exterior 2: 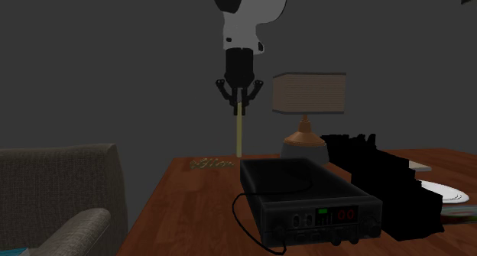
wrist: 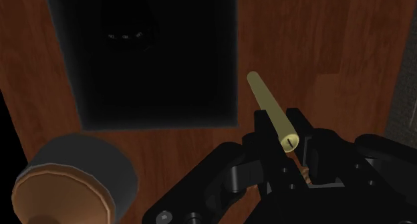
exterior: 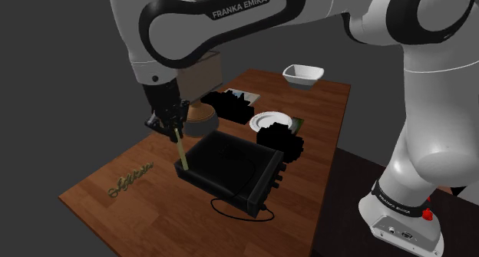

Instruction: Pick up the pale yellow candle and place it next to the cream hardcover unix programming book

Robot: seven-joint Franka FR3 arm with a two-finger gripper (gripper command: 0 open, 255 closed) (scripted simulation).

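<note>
The gripper (exterior: 175, 126) pinches the candle (exterior: 179, 144) by its upper end; it hangs upright off the surface (exterior: 115, 194), near lamp (exterior: 201, 119) and radio (exterior: 230, 167). Carry it high past both, keep it vertical, and lower gently beside the book, which I cannot pick out.

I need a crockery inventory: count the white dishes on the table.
2. In the shoulder view, a white bowl sits at the table's far end; a white plate lies nearer, beside the black blocks, which may hide more.
</note>
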